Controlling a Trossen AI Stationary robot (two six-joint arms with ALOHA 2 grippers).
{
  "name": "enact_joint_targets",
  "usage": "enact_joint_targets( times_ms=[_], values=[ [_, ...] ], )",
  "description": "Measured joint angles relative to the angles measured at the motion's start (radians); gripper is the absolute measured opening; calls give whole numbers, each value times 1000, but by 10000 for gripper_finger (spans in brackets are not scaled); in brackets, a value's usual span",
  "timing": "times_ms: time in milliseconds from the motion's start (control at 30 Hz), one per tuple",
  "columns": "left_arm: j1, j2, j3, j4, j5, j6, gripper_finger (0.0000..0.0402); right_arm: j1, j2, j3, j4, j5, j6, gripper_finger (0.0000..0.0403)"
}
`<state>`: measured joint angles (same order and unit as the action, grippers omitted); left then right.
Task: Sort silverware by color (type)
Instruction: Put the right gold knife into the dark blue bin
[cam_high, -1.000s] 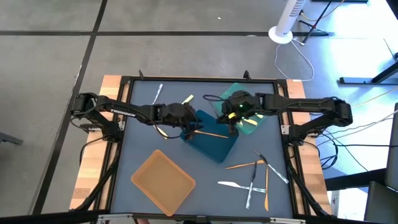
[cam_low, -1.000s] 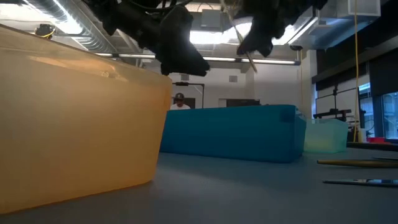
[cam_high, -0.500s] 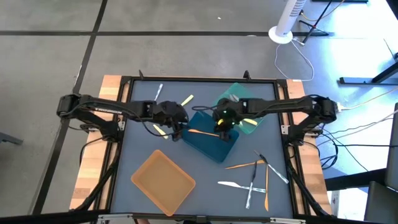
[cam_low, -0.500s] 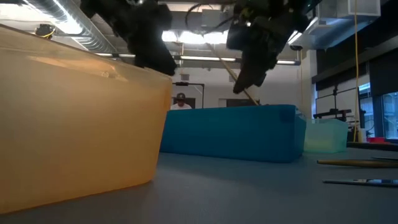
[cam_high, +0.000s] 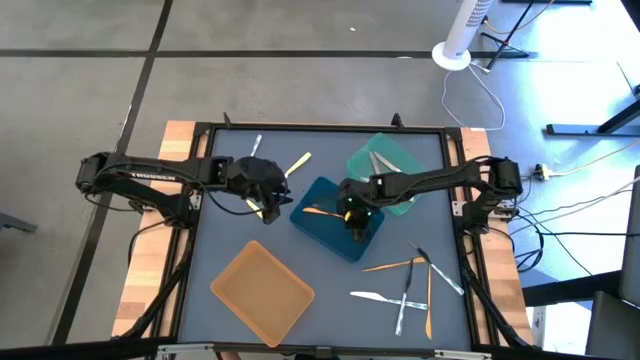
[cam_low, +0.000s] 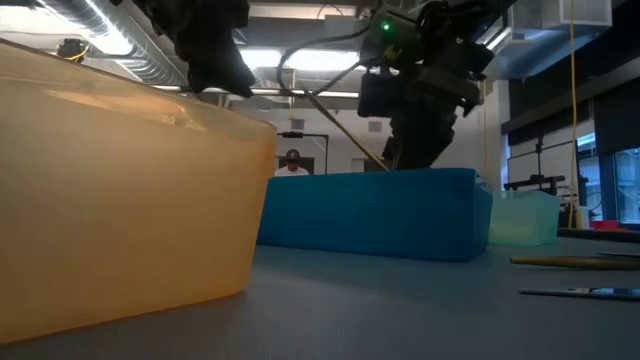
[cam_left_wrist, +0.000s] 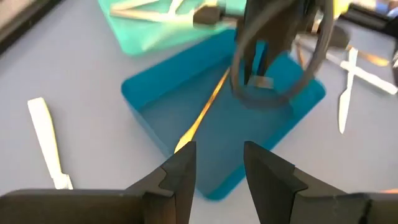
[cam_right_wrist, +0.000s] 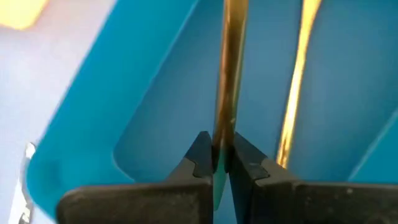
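Lowering an orange utensil into the blue tray.

My right gripper (cam_high: 352, 213) sits at the middle of the high view, over the blue tray (cam_high: 320, 232), fingers clamped on an orange utensil (cam_right_wrist: 227, 81) whose far end angles down into the tray beside a second orange piece (cam_right_wrist: 295, 87) already there. My left gripper (cam_left_wrist: 216, 163) hovers left of the tray, fingers apart and empty. Next I judge I must unclamp and let it drop, then go for the loose silverware (cam_high: 405, 290) at lower right.
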<state>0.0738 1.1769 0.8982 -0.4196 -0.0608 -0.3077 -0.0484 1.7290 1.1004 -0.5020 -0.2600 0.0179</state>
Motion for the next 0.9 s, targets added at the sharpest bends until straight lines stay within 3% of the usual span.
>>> enact_joint_targets(
  times_ms=[333,900],
  values=[
    [0,1,1,-9,0,0,128,2,24,0,-39,92,-24,15],
    [0,1,0,-9,0,0,128,3,24,0,-50,92,-24,17]
  ],
)
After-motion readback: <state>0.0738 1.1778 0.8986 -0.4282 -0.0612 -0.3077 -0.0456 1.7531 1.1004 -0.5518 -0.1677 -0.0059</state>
